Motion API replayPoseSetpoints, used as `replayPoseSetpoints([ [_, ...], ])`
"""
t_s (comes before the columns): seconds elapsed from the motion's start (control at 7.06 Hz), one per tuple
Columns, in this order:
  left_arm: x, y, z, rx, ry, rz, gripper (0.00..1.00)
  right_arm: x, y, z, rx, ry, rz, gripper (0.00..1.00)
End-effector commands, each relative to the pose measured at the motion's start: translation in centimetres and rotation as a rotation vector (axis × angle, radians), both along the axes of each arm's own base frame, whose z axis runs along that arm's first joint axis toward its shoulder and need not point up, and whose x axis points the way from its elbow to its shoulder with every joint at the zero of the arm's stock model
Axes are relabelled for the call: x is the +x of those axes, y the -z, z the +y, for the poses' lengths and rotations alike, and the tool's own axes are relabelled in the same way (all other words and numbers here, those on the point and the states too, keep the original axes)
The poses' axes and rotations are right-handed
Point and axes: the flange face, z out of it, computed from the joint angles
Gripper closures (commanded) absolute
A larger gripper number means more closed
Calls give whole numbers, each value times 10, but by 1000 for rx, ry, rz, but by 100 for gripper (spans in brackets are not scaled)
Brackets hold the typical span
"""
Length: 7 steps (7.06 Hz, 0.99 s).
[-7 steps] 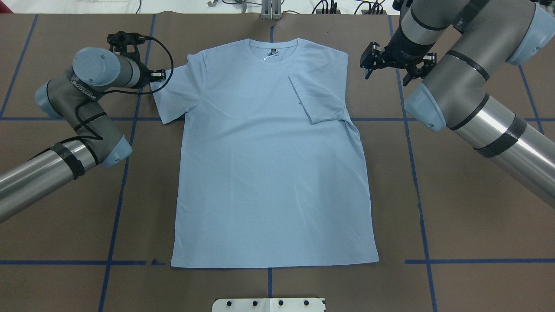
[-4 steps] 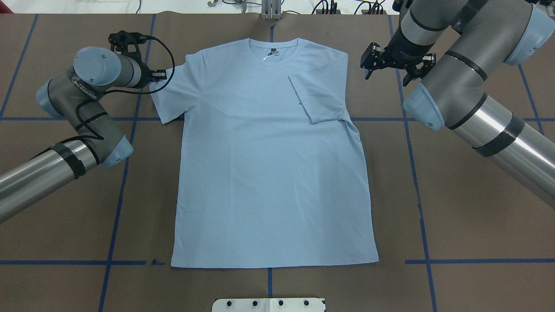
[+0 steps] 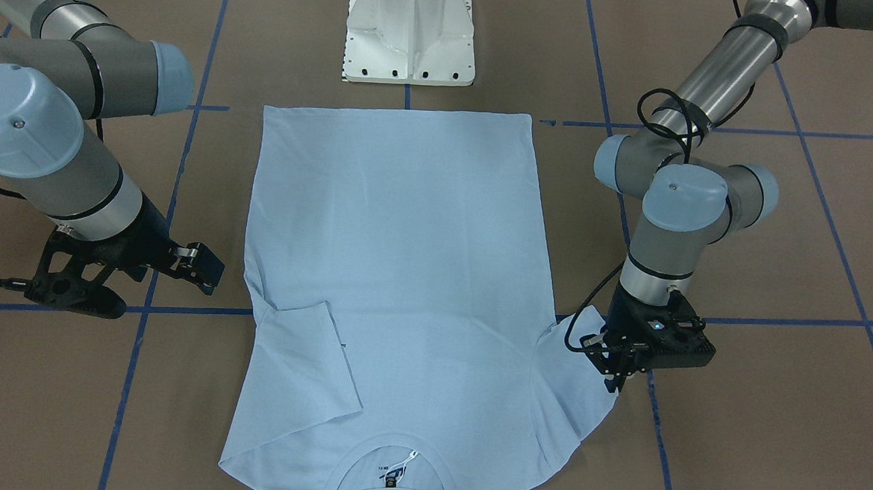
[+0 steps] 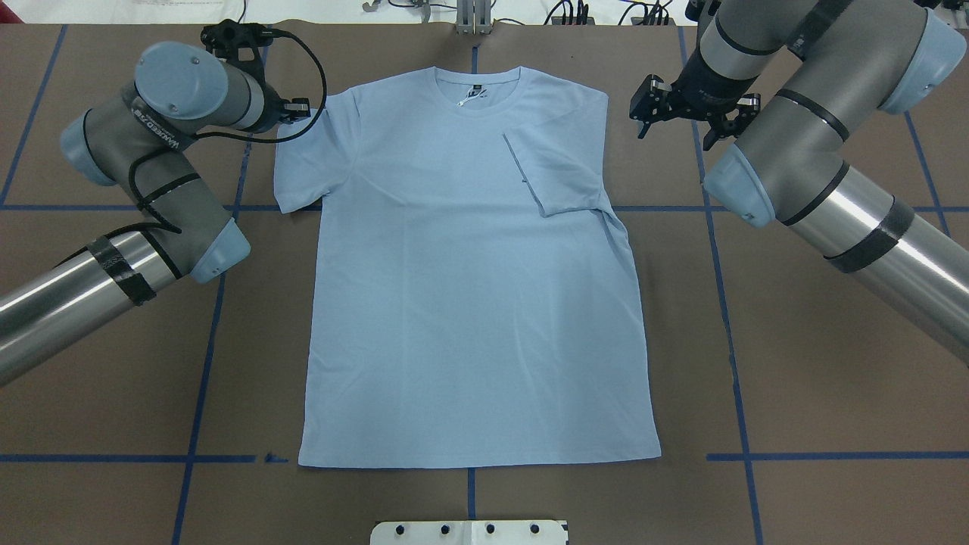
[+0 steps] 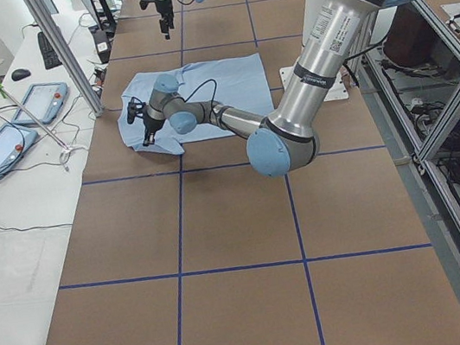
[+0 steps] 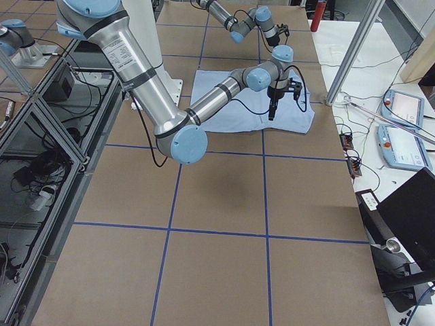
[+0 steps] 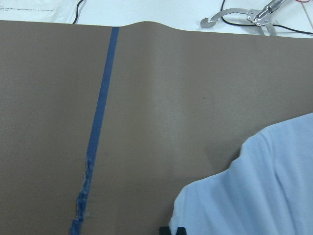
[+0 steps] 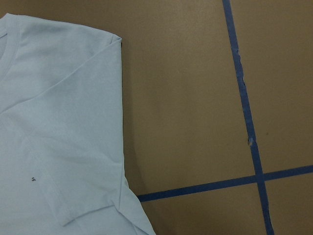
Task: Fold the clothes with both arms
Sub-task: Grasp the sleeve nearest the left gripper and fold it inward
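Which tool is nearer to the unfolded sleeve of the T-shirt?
Left. The left tool sits at the outer edge of the unfolded sleeve. The right tool is off the T-shirt, beside the sleeve already folded in.

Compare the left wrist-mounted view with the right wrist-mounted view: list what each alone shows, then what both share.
Only the left wrist view shows the pale light-blue T-shirt's unfolded sleeve edge, a single straight blue tape line, and silver metal tools with cables on the white surface beyond the table. Only the right wrist view shows the shirt's sleeve folded inward onto the body, and crossing blue tape lines. Both share the brown table cover and the shirt.
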Motion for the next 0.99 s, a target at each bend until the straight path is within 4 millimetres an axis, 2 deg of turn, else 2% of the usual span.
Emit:
replayPoseSetpoints([
  [0.0,29,76,19,-83,37,73,100,2,-1,-1,0,-1,0,0],
  [0.14,69,108,5,-118,49,93,100,1,0,-1,1,-1,-1,0],
  [0.28,126,130,-18,-172,58,82,100,0,1,-1,2,-1,-2,0],
  [0.43,143,115,-41,-124,115,84,100,0,3,0,3,-3,-4,0],
  [0.57,140,100,-52,-79,182,64,66,0,3,0,1,-3,-4,0],
  [0.71,140,101,-52,-63,175,64,1,0,3,0,0,-4,-5,0],
  [0.85,139,107,-50,-46,158,68,0,0,1,0,0,-2,-3,0],
])
